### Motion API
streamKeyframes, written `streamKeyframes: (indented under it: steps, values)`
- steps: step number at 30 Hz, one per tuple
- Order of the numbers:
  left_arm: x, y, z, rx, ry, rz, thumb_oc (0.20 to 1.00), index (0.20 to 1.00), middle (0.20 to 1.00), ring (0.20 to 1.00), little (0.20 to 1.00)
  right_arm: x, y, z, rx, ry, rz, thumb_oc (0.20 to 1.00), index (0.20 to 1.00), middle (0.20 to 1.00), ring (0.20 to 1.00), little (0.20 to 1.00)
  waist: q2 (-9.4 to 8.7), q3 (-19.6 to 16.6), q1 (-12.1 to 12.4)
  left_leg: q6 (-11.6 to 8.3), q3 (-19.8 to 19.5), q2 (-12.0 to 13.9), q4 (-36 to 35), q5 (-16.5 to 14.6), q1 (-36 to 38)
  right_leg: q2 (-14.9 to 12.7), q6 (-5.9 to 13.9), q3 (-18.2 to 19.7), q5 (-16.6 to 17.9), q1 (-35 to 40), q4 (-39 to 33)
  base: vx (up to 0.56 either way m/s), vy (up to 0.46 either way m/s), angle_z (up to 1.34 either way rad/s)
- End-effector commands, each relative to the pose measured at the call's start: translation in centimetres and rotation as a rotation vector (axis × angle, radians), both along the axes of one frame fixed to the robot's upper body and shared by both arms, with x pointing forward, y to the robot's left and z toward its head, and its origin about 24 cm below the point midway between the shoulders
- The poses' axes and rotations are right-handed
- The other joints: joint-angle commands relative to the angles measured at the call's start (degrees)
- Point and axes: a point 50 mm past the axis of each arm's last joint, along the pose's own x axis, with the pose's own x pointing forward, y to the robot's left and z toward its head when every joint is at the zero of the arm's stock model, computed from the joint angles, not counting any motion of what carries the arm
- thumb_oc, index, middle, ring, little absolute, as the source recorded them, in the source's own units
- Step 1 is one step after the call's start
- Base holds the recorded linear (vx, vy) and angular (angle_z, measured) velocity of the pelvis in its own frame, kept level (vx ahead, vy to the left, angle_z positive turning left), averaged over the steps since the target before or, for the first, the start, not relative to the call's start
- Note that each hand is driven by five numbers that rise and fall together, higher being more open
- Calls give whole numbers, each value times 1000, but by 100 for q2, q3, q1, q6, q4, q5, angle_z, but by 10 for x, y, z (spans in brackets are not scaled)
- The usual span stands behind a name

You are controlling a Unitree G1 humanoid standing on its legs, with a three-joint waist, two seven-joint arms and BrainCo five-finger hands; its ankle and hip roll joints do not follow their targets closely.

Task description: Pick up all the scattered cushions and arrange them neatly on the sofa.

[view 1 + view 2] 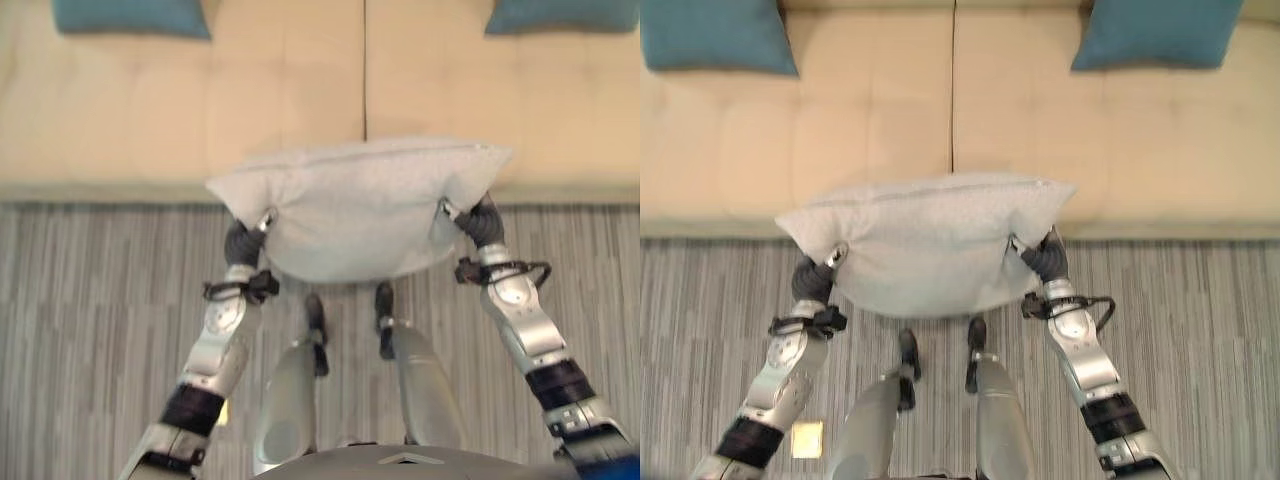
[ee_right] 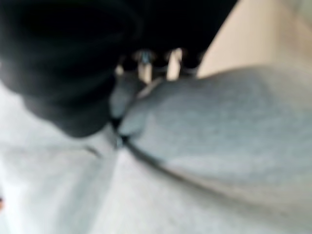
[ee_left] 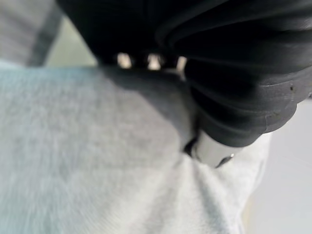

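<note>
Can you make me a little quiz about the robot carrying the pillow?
1. True or false: both hands hold the light grey fabric cushion at once.
2. How many teal cushions lie on the beige sofa? A one, B two, C three.
3. What is under the cushion's near edge?

Key:
1. True: left hand and right hand grip its sides.
2. B: left teal cushion, right teal cushion.
3. The striped grey carpet.

Pale grey cushion (image 1: 360,205); beige sofa (image 1: 290,90); teal cushions (image 1: 715,35); grey-striped floor (image 1: 90,290).
</note>
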Motion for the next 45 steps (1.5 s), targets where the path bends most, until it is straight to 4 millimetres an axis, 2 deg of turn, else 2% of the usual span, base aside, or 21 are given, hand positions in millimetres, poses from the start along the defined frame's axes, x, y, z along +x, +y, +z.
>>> streamKeyframes:
  steps: [1, 3, 7, 11, 12, 15, 19, 21, 26, 27, 28, 32, 34, 36, 37, 38, 40, 41, 42, 43, 45]
  values:
    - [-2, -11, 24, -7, -155, -94, 200, 200, 200, 200, 200, -11, -4, 33, 34, -188, 51, 200, 200, 200, 200, 200, 111, -409, -70, -594, -425, 360, -776, 701, 681, -77, 596, -123, 167, 896, -660, 180, 58, 0]
    - [-15, 5, 10, -6, -98, -43, 200, 200, 200, 200, 200, -19, -16, 18, 30, -129, 10, 200, 200, 200, 200, 200, 79, -631, -64, -572, -321, 337, -1012, 636, 1246, -51, 679, -117, 288, 1553, -1169, 182, 58, -12]
    - [-27, 19, 0, 31, -49, 0, 200, 200, 200, 200, 200, -27, -26, 2, 46, -60, -24, 200, 200, 200, 200, 200, 10, -871, -15, -505, -191, 298, -1108, 449, 1834, -64, 778, -123, 376, 2157, -1525, 145, 63, -12]
    - [-33, 22, -6, -4, -18, 19, 200, 200, 200, 200, 200, -28, -28, 5, 49, -66, -30, 200, 200, 200, 200, 200, -30, -965, 41, -439, -95, 234, -1058, 243, 2155, -141, 858, -105, 377, 2503, -1598, 97, 100, -7]
    - [-35, 25, -7, 1, -13, 30, 200, 200, 200, 200, 200, -27, -27, 8, 55, -80, -29, 200, 200, 200, 200, 200, -39, -987, 69, -359, -51, 158, -984, 75, 2290, -198, 914, -36, 344, 2605, -1526, 127, 205, -15]
    - [-36, 25, -8, 22, -4, 18, 200, 200, 200, 200, 200, -27, -26, 9, 48, -78, -22, 200, 200, 200, 200, 200, -43, -1010, 93, -238, 21, 45, -913, -105, 2481, -290, 1009, 59, 323, 2722, -1404, 80, 187, -13]
    - [-35, 24, -7, 35, -8, 10, 200, 200, 200, 200, 200, -26, -25, 7, 53, -74, -20, 200, 200, 200, 200, 200, -18, -1015, 110, -122, 33, -85, -954, -170, 2591, -370, 1145, 182, 389, 2648, -1163, 19, 135, -25]
    - [-30, 21, -2, 51, -25, 7, 200, 200, 200, 200, 200, -24, -16, 9, 61, -90, -1, 200, 200, 200, 200, 200, 53, -879, 118, 68, 5, -170, -1039, -180, 2625, -361, 1211, 296, 588, 2097, -91, -51, 227, -43]
    - [-27, 17, -3, 42, -27, -7, 200, 200, 200, 200, 200, -23, -13, 10, 85, -97, 22, 200, 200, 200, 200, 200, 34, -871, 53, 62, 12, -261, -1178, -247, 2806, -81, 1055, 159, 510, 1790, -506, 49, 41, -36]
    - [-26, 14, -3, 38, -26, -19, 200, 200, 200, 200, 200, -23, -12, 10, 87, -97, 31, 200, 200, 200, 200, 200, 18, -870, 28, 45, -6, -278, -1199, -275, 2844, -3, 999, 61, 556, 1776, -804, 112, -65, -7]
    - [-24, 9, -4, 24, -18, -32, 200, 200, 200, 200, 200, -24, -12, 10, 84, -96, 37, 200, 200, 200, 200, 200, -32, -864, -34, 10, -92, -296, -1189, -290, 2864, 123, 928, 94, 558, 1704, -946, 164, -109, -10]
    - [-25, 0, -10, 14, -3, -77, 200, 200, 200, 200, 200, -31, -19, 5, 72, -73, 20, 200, 200, 200, 200, 200, -94, -916, -120, -149, -210, -250, -1035, -307, 2786, 282, 796, 318, 449, 2005, -1181, 100, -114, 37]
    - [-25, -8, -11, -8, -2, -123, 200, 200, 200, 200, 200, -36, -25, 3, 71, -64, 0, 200, 200, 200, 200, 200, -113, -967, -235, -348, -136, -53, -551, -363, 2553, 226, 672, 61, 387, 2259, -1378, 120, -218, 58]
    - [-24, -14, -11, -26, -10, -153, 200, 200, 200, 200, 200, -38, -29, 2, 69, -63, -14, 200, 200, 200, 200, 200, -198, -882, -232, -519, -50, 168, 498, -203, 2151, 189, 531, -230, 329, 2655, -1609, 126, -238, 108]
    - [-24, -14, -11, -26, -10, -153, 200, 200, 200, 200, 200, -37, -29, 2, 70, -63, -14, 200, 200, 200, 200, 200, -190, -873, -248, -523, -71, 179, 538, -221, 2135, 198, 527, -249, 335, 2672, -1623, 108, -182, 94]
    - [-24, -16, -11, -31, -4, -157, 200, 200, 200, 200, 200, -38, -29, 1, 72, -58, -22, 200, 200, 200, 200, 200, -219, -830, -210, -548, 18, 329, 620, -2, 1998, 198, 483, -361, 279, 2866, -1737, 71, -96, 62]
    - [-23, -16, -10, -19, -6, -161, 200, 200, 200, 200, 200, -38, -30, 2, 73, -62, -26, 200, 200, 200, 200, 200, -261, -825, -167, -477, 28, 277, 208, 13, 1797, 197, 510, -407, 275, 3019, -1924, 132, -77, 50]
    - [-23, -16, -9, -12, -6, -159, 200, 200, 200, 200, 200, -37, -29, 2, 78, -63, -29, 200, 200, 200, 200, 200, -272, -825, -125, -469, 31, 277, -119, 229, 1617, 242, 527, -370, 257, 3081, -1971, 238, -5, 33]
    - [-21, -15, -8, -5, -10, -145, 200, 200, 200, 200, 200, -37, -28, 2, 81, -67, -34, 200, 200, 200, 200, 200, -233, -786, -51, -547, -1, 309, -608, 666, 1385, 315, 530, -301, 192, 3188, -1979, 241, 17, 15]
    - [-21, -15, -8, -3, -13, -142, 200, 200, 200, 200, 200, -37, -28, 1, 84, -61, -35, 200, 200, 200, 200, 200, -229, -772, -29, -576, -33, 306, -643, 750, 1368, 333, 518, -239, 158, 3210, -1960, 287, 85, 0]
    - [-24, -12, -9, -5, -9, -131, 200, 200, 200, 200, 200, -38, -26, -3, 88, -43, -27, 200, 200, 200, 200, 200, -208, -862, -42, -508, -33, 266, -719, 610, 1537, 284, 544, -118, 57, 3289, -1892, 265, 136, -35]
